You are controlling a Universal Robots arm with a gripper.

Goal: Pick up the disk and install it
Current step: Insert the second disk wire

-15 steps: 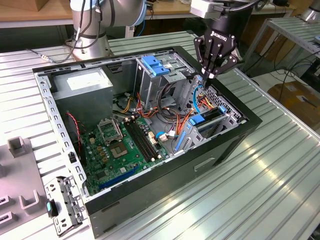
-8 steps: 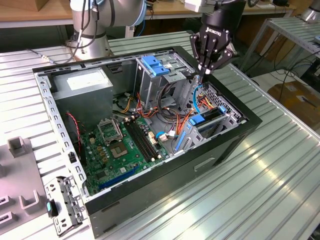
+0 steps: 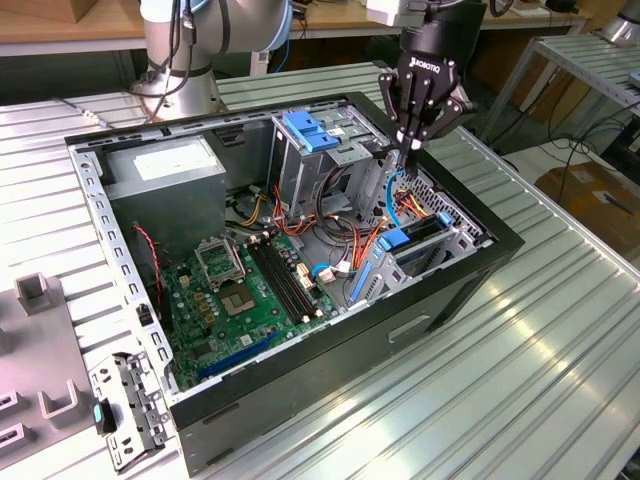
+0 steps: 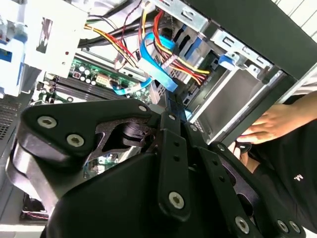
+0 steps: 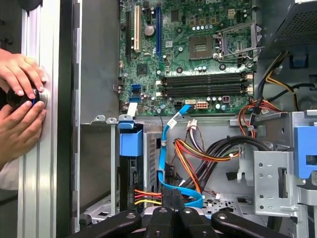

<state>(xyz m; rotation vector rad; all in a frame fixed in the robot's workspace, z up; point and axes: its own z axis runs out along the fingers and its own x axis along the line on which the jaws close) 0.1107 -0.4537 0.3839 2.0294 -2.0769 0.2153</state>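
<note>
- the gripper (image 3: 412, 150) hangs over the open computer case (image 3: 440, 300), above the drive bay at the case's end toward the exterior view's right; its fingers are drawn together with nothing between them, as both wrist views also show (image 5: 171, 210).
- just under the fingertips runs a light blue flat cable (image 5: 163, 163) alongside a bundle of red, yellow and orange power wires (image 5: 198, 153).
- the disk (image 3: 415, 250) already sits in the lower drive cage, on edge, with its blue side rails showing in the exterior view; in the first wrist view a blue tab (image 5: 130, 141) marks the same bay.
- my reading: the pick-up and the placing look finished, as the disk is in the case and the gripper carries nothing. whether the disk is fully latched i cannot tell.
- farther out, the motherboard (image 3: 245, 290) lies bare on the case floor, the grey power supply box (image 3: 165, 175) sits in the far corner, and a raised metal cage with a blue latch (image 3: 308, 130) stands upright near the middle.
- a person's hands (image 5: 20, 99) rest on a round knob on the table rail just outside the case wall.
</note>
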